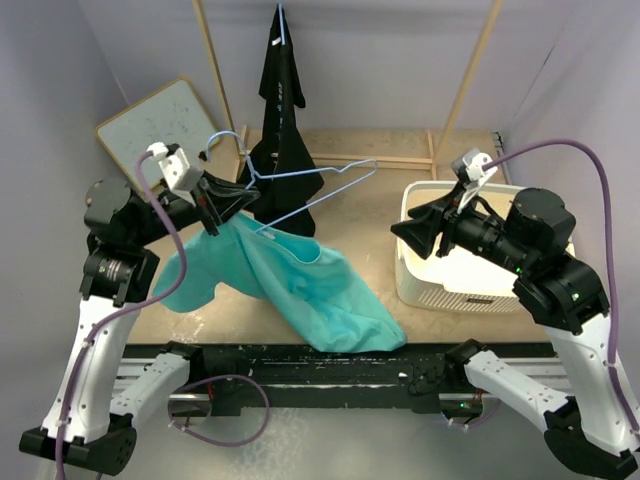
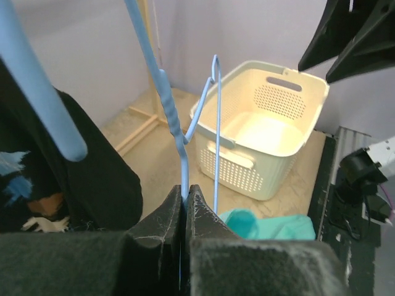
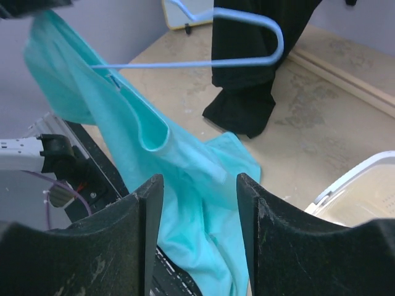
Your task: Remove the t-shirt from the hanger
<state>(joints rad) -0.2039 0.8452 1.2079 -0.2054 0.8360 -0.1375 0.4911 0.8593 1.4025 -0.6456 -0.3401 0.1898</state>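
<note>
Left tool [image 2: 185,206] clamps the hanger [image 2: 171,111] while right tool [image 3: 199,185], released, hovers near the basket [image 1: 440,290].

1 camera looks down from above, behind both arms. 2 wrist cameras sit close behind their jaws, facing past them. All 3 show the hanger [image 2: 170,108] and t-shirt [image 1: 300,285].

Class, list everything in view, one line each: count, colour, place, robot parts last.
t-shirt: one, teal, draped from the wire hanger to the table's near edge
wire hanger: one, light blue, in the left gripper
garment: one, black, hanging at back centre
basket: one, white, table's right side
whiteboard: one, white, leaning at back left
wooden frame: one, pale, along the back
table: one, tan, under it all
left gripper: one, black, shut on the wire hanger
right gripper: one, black, open, empty, beside the basket
</note>
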